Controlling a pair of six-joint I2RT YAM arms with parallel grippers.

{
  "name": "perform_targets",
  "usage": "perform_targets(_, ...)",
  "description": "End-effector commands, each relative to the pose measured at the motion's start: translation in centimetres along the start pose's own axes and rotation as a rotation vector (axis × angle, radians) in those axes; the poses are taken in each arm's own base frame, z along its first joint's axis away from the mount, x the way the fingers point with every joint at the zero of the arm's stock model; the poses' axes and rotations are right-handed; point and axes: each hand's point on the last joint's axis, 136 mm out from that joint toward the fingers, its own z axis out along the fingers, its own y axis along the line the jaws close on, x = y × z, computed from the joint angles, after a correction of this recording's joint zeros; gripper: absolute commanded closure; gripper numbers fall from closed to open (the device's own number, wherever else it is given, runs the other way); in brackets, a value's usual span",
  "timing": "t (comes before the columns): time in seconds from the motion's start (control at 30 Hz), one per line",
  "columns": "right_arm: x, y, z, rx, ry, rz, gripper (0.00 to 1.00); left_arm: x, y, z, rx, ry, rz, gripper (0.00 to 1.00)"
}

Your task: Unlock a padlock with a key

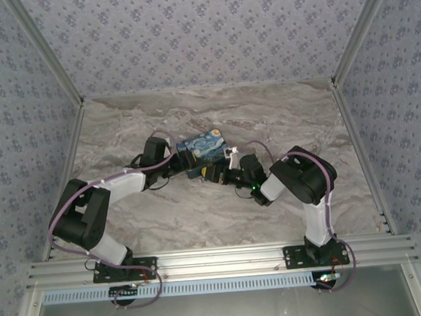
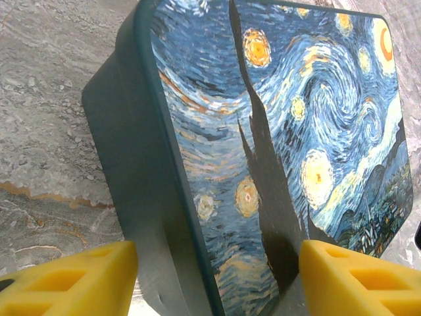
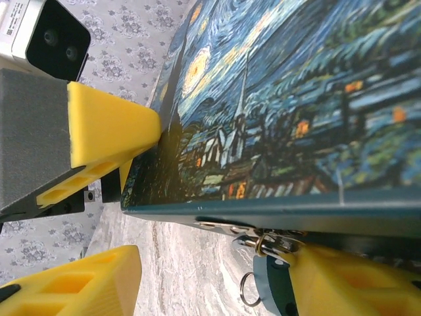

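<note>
The box (image 2: 296, 131) is clamped by the left gripper (image 2: 217, 280). One yellow finger is laid on the painted lid and the other is set against the opposite side, so that the box is held tilted over the table (image 2: 46, 99) with its front edge turned toward the other arm. This hold is judged to steady the box and present the lock. The padlock (image 3: 271, 289) is hung by its shackle from the hasp (image 3: 263, 238) on that front edge, and its teal body dangles below the lid's rim. The right gripper (image 3: 210, 280) is placed beneath that edge with its fingers apart: one is touching or just beside the padlock's body, and the other is well off, with bare table between them. Nothing is gripped by it. A small wire ring (image 3: 246, 289) is seen hanging beside the padlock. The key itself cannot be made out, so it cannot be told whether it is attached there or seated in the lock. The step in hand is judged to be the approach to the lock. Unlocking is not yet done, since the shackle is seen threaded through the hasp. A careful, square closure will be called for, as the padlock can swing freely.
</note>
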Motion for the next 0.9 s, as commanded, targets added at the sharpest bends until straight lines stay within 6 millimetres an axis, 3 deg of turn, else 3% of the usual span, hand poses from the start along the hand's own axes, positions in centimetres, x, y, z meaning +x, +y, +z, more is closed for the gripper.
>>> perform_targets(0.0,-0.31,0.9,-0.11,-0.045,-0.016,-0.038,0.42,2.82,2.46,0.6,-0.086,0.089,-0.028,0.35)
perform_targets(0.87,0.42,0.7,-0.95,-0.044,0.001,-0.058,0.62,2.97,2.78,0.69,-0.097,0.092,-0.032,0.35)
